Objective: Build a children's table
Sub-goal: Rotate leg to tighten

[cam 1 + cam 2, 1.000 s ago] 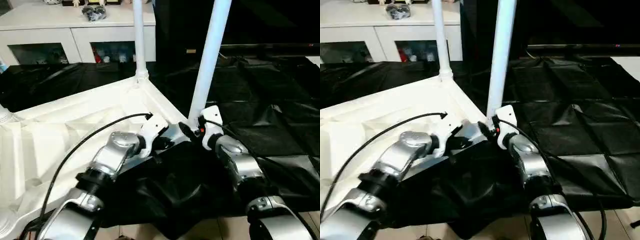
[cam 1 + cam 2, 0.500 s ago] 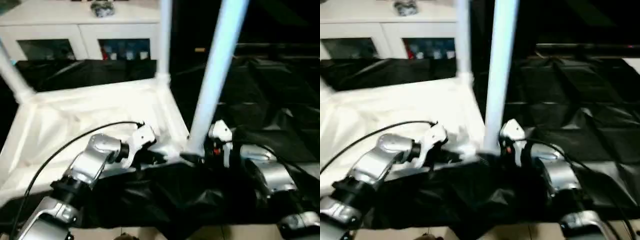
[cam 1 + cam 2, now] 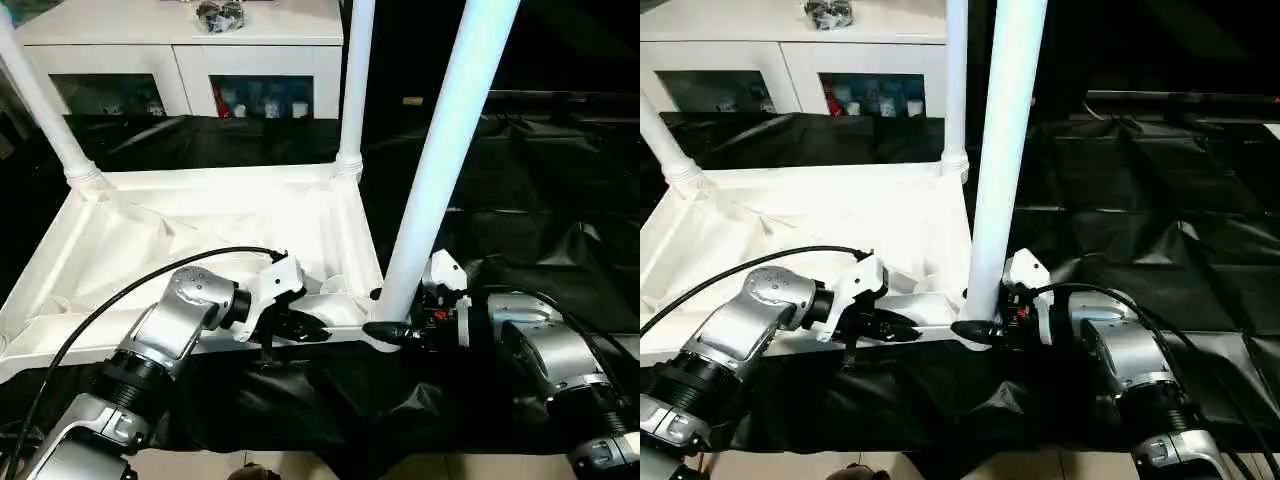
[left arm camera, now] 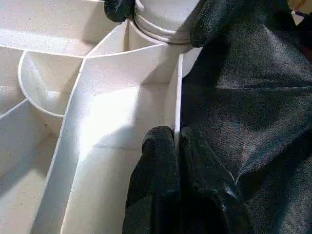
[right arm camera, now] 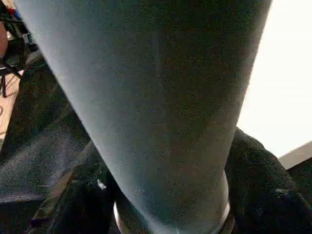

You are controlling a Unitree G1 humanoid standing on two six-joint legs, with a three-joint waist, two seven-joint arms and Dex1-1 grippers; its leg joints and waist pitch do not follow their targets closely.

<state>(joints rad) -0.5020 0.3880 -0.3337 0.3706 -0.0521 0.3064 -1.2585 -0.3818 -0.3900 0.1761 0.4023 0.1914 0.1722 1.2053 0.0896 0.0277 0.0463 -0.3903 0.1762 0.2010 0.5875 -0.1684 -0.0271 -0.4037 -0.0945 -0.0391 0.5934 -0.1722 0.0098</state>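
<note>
Underside up, the white ribbed tabletop (image 3: 200,240) lies on black sheeting (image 3: 540,200). Right gripper (image 3: 385,330) clamps the near-corner leg (image 3: 440,170) at its base; left gripper (image 4: 175,151) pinches the tabletop's near rim.

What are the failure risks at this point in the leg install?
1. The right gripper clamps the near leg only at its base, and the leg leans; if it is not fully seated in the corner socket, it may tip or pop out on release.
2. The left gripper pinches just the thin rim of the tabletop; it might slip, letting the top shift on the loose black sheet and disturb the far legs.
</note>
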